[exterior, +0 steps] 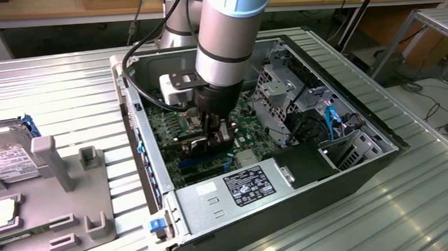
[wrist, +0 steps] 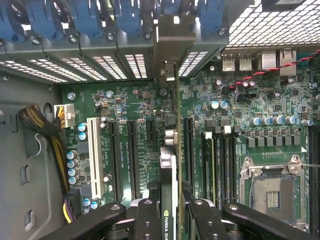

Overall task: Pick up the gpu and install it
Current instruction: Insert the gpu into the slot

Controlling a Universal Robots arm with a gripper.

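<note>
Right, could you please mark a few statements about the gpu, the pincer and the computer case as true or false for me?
1. The pincer is closed on the gpu, holding it edge-on over the motherboard. True.
2. The hard drive lies inside the computer case. False: the hard drive rests on the gray fixture outside the computer case, at the exterior view's left.
3. The computer case lies on its side with its interior open. True.
4. A cooler covers the processor socket. False: the processor socket is bare.
</note>
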